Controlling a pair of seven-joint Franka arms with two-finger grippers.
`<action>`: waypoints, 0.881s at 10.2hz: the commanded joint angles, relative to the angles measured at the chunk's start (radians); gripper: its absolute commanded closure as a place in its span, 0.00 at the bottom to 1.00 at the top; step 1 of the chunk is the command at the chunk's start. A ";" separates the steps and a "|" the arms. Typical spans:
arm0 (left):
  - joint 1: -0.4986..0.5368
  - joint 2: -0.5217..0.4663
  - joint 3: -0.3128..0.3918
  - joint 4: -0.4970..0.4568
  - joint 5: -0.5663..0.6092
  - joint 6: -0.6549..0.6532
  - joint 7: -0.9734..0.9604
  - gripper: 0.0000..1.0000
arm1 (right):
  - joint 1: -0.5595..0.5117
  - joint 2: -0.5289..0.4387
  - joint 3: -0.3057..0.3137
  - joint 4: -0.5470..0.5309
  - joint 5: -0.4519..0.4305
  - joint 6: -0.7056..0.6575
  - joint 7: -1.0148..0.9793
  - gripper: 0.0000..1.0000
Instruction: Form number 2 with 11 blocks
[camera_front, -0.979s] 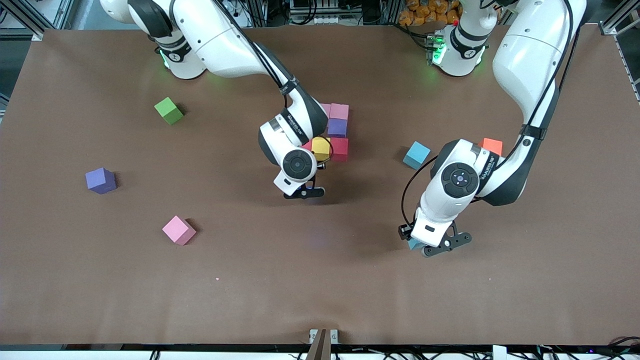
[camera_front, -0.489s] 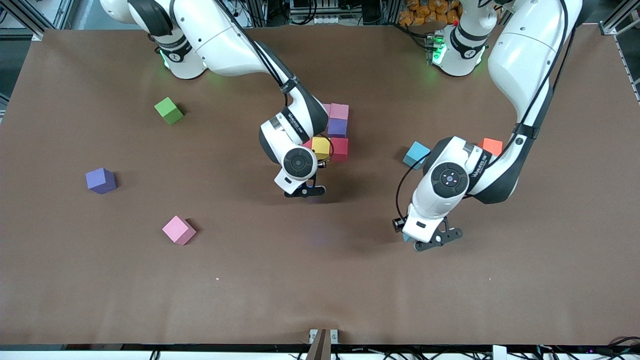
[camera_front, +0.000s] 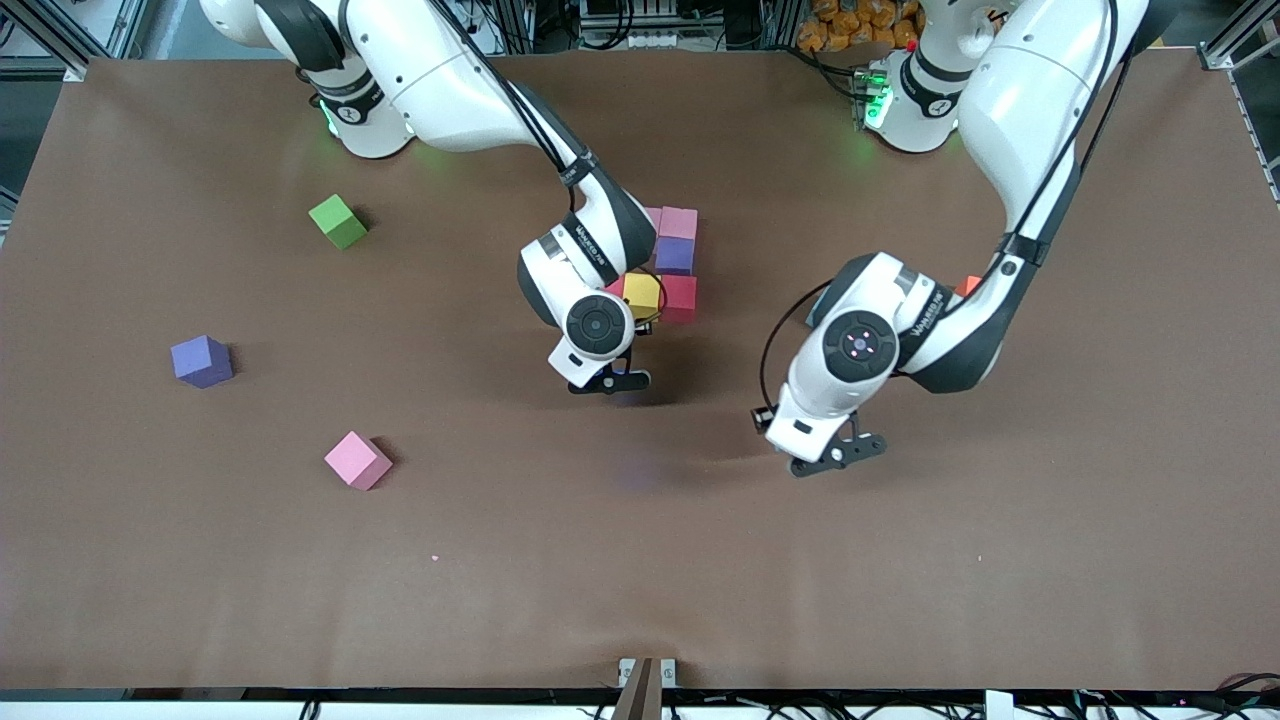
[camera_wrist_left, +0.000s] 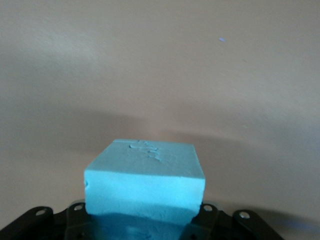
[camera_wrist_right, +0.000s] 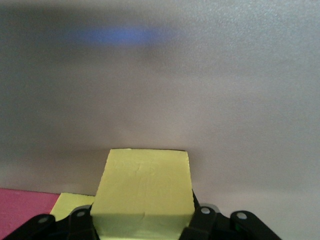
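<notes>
Yellow cube is sitting pinched in my right gripper's fingers, beside the number 2; left gripper, farther off, is pinching a light blue cube.

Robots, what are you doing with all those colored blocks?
They're building a number 2 from blocks. The right gripper holds a yellow block beside the started cluster of pink, purple, red and yellow blocks. The left gripper carries a light blue block above bare table. A pink block and a purple block wait loose.
</notes>
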 joint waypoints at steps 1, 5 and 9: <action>-0.002 -0.023 -0.029 -0.002 -0.015 -0.038 0.000 1.00 | 0.015 -0.014 -0.007 -0.059 0.011 0.021 -0.003 0.81; -0.004 -0.023 -0.088 -0.005 -0.004 -0.048 0.001 0.99 | 0.015 -0.017 -0.007 -0.056 0.011 0.016 -0.003 0.61; -0.038 -0.023 -0.112 -0.008 -0.013 -0.075 -0.019 1.00 | 0.012 -0.022 -0.010 -0.035 0.012 0.016 0.010 0.00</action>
